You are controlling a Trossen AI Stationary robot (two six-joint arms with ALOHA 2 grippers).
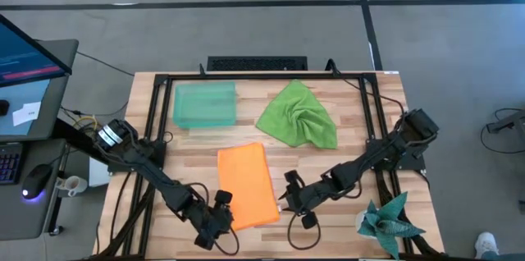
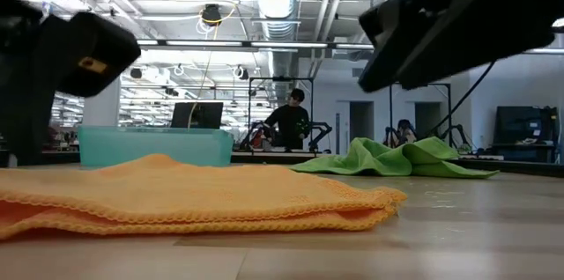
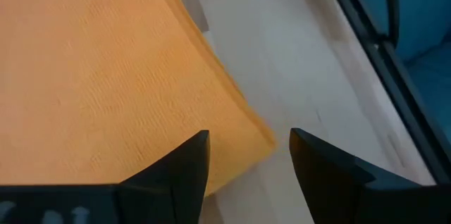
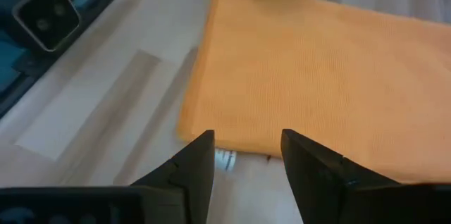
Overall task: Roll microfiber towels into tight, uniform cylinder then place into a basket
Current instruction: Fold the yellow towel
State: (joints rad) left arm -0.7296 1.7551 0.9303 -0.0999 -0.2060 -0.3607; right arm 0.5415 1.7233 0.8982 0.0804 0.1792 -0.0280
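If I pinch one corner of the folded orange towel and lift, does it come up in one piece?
Probably not. The folded orange microfiber towel lies in soft, limp layers, so it would likely droop and unfold. Its layered edge looks loose in the low view, so one layer may lift alone. Both open pincers, left and right, sit at its near corners.

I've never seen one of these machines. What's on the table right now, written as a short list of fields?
orange towel: folded flat, near front of table
green towel: crumpled, behind the orange one
basket: nothing visible inside, beside the green towel
teal spiky cloth: front right corner
left gripper: jaws open, at the orange towel's front left corner, holding nothing
right gripper: jaws open, at its front right edge, holding nothing
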